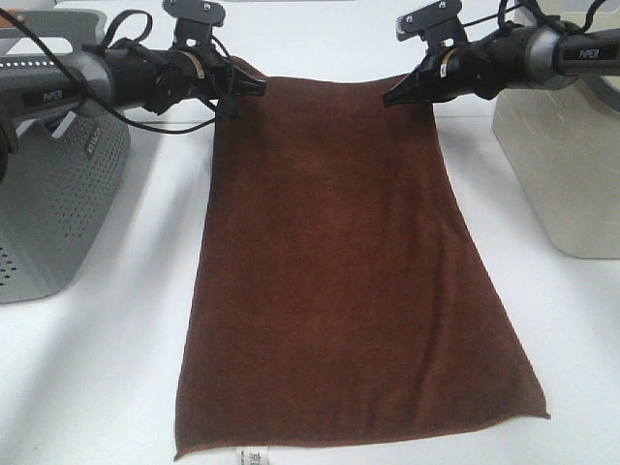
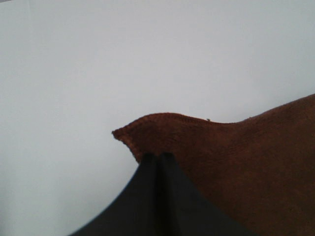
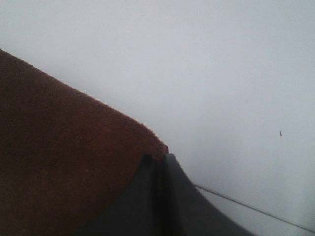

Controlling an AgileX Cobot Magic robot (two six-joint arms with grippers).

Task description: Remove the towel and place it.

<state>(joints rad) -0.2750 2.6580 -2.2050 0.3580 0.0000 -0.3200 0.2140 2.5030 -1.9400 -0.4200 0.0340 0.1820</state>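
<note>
The dark brown towel (image 1: 339, 271) lies spread lengthwise on the white table, with a small white label (image 1: 254, 455) at its near short edge. My left gripper (image 1: 260, 86) is shut on the towel's far left corner (image 2: 142, 132). My right gripper (image 1: 389, 99) is shut on the far right corner (image 3: 123, 137). Both far corners are pinched between the closed black fingers (image 2: 157, 196) and seem slightly raised. In the right wrist view the fingers (image 3: 157, 201) meet over the towel edge.
A grey perforated basket (image 1: 48, 194) stands at the left, close to my left arm. A beige bin (image 1: 562, 165) stands at the right under my right arm. The white table (image 1: 116, 368) shows bare on both sides of the towel.
</note>
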